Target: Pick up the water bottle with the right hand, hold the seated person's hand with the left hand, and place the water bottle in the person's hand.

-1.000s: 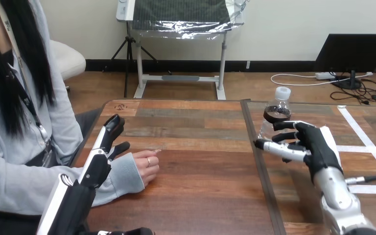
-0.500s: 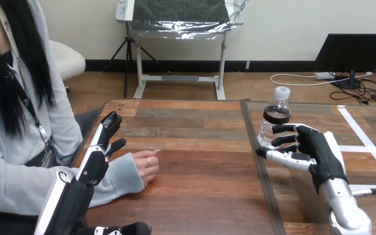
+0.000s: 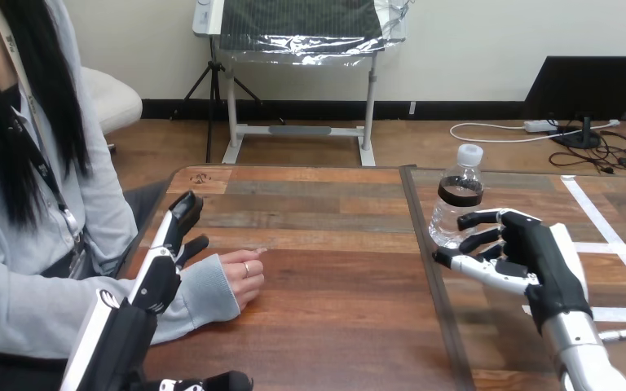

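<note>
Fingers [image 3: 183, 213] of the left hand [image 3: 165, 257] lie straight and empty, just beside the person's hand [image 3: 240, 275] on the wooden table [image 3: 334, 326]. The right hand [image 3: 538, 257] is much nearer the task's thing, partly curled and holding nothing. The upright water bottle [image 3: 458, 191] stands just beyond its fingertips; contact is unclear.

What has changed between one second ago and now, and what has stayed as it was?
The right hand has drawn back toward the robot, a little away from the water bottle, fingers partly curled, holding nothing. The bottle stands upright in the same place on the table. The left hand, fingers straight, stays beside the person's hand, which rests on the table as before.
</note>
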